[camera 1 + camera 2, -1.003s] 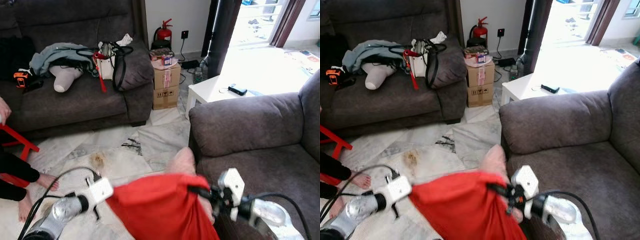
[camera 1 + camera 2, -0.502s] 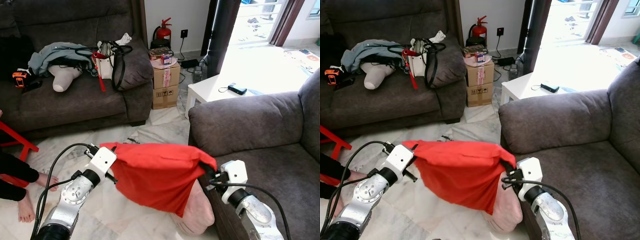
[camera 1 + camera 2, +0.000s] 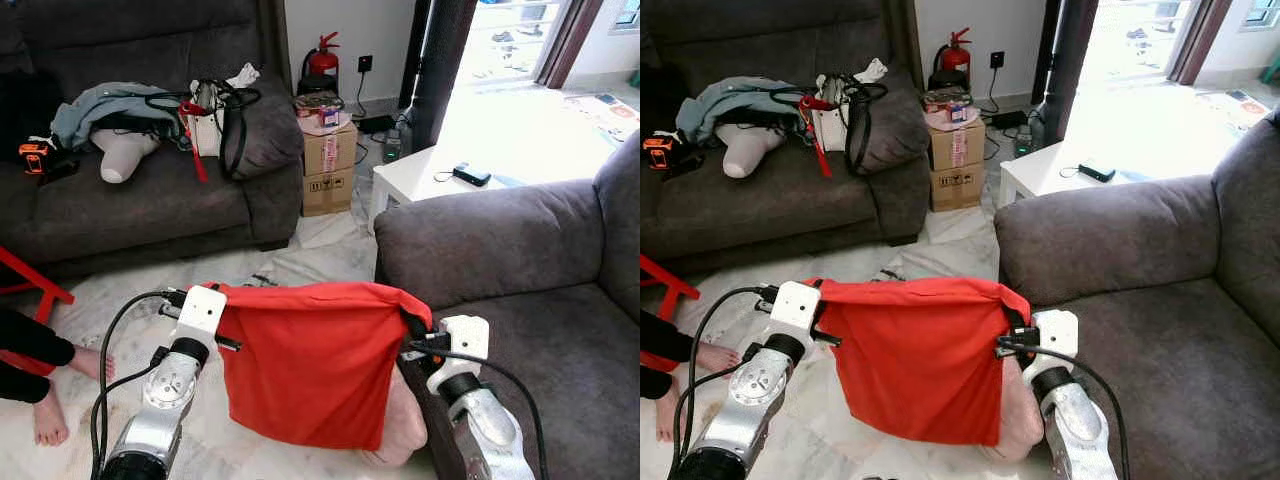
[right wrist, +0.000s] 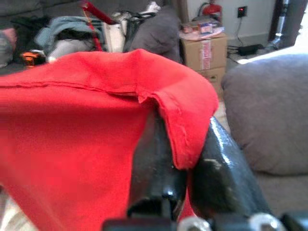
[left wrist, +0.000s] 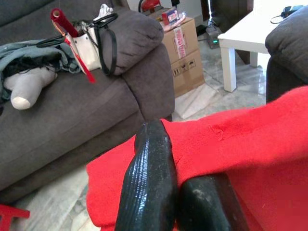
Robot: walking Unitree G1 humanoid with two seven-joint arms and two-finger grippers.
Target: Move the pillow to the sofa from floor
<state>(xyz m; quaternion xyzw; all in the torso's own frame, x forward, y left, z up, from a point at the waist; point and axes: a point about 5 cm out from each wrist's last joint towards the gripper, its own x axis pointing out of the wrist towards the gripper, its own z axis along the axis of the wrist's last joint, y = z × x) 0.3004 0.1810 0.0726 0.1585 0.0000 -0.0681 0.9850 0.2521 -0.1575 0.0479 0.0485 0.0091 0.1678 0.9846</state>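
Holding up a loose red cloth, I have one top corner in each set of fingers, so the cloth hangs stretched between my arms like a sheet on a line. I judge that grip was chosen because the cloth gives an edge thin enough to pinch.

My left fingers (image 5: 166, 180) are pressed together on the corner farthest from the sofa (image 3: 520, 250), with red cloth bunched around and behind them. My right fingers (image 4: 185, 144) pinch the other corner, the hem folded over their tips, right against the front of the sofa's arm.

The pillow itself lies on the floor behind the cloth. Its pale pink body shows past the cloth's lower edge, beside the base of the sofa and low on the marble floor (image 3: 330, 265).

The sofa seat (image 3: 560, 350) lies beyond my right arm and higher than the pillow's low end, so I judge the pillow needs lifting and swinging toward the seat.
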